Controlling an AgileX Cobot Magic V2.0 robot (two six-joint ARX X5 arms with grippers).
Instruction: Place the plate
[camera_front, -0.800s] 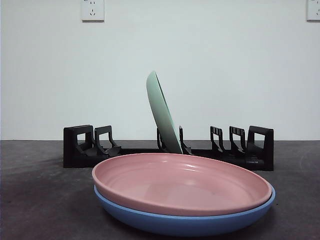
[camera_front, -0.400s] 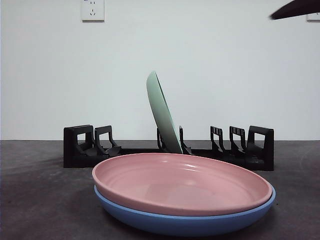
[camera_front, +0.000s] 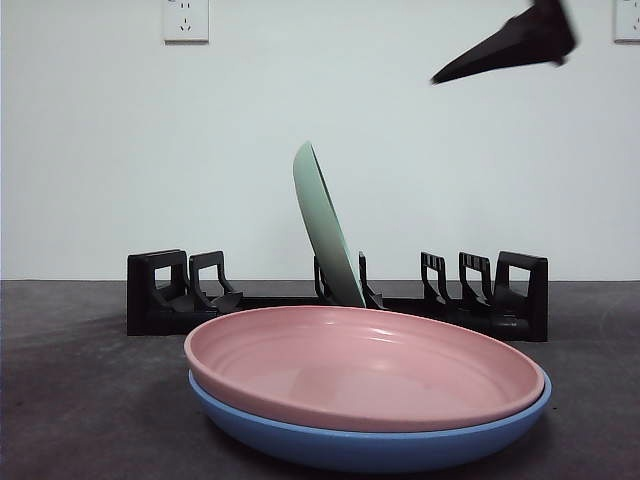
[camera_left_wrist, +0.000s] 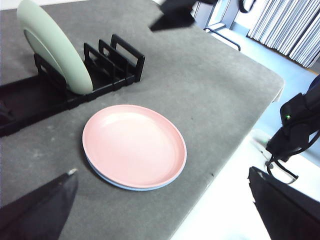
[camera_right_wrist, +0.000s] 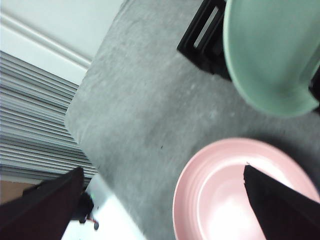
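A pink plate (camera_front: 365, 365) lies stacked on a blue plate (camera_front: 370, 440) on the grey bench (camera_front: 80, 400), in front of a black rack (camera_front: 160, 295) holding a green plate (camera_front: 325, 230) on edge. The right gripper (camera_right_wrist: 165, 200) hangs above the pink plate, jaws wide. The left gripper (camera_left_wrist: 160, 205) waits well back, jaws wide.

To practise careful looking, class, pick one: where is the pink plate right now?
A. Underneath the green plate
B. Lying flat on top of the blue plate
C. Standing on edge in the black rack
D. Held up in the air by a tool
B: the pink plate lies flat, nested on the blue plate in front of the rack; only the green plate stands in the rack.
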